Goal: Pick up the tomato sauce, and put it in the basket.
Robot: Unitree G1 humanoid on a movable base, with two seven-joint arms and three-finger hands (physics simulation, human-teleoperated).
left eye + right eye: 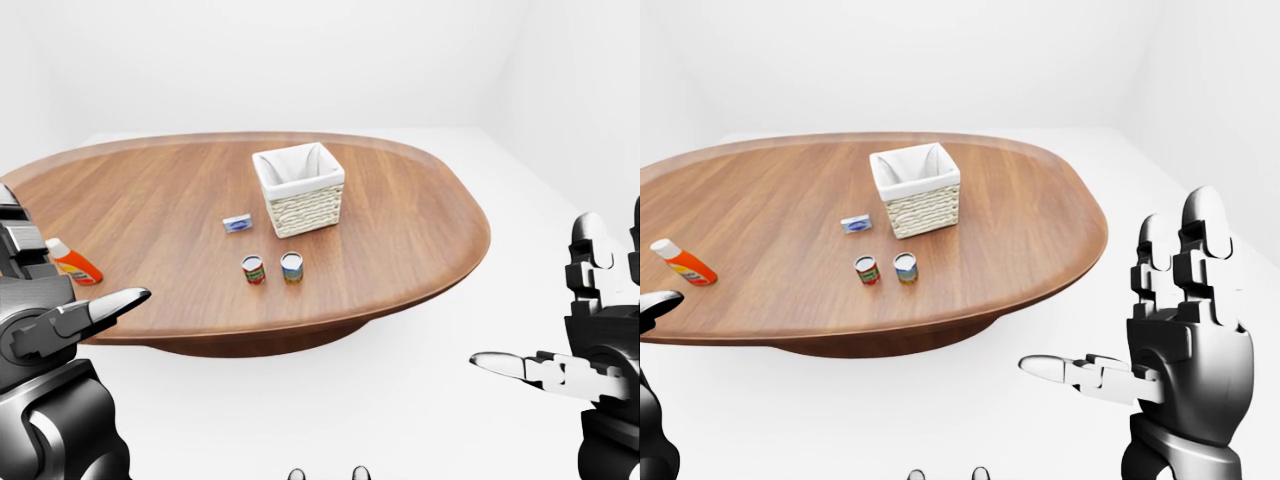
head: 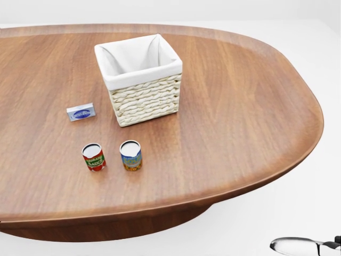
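Both robot hands — left robot hand (image 1: 60, 325), right robot hand (image 1: 1185, 340) — hang spread, empty. Close in on the bench (image 2: 240, 106) first. Grip the tomato sauce (image 2: 94, 157) squarely — clear of its neighbouring can (image 2: 130, 155).

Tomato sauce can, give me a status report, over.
Left robot hand and right robot hand open, both off the table. Tomato sauce can upright, untouched, beside a blue can. Basket beyond them; nothing in the way.

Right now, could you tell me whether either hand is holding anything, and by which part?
Nothing is held. The left hand and right hand are both open, off the table; the tomato sauce can stands untouched on it.
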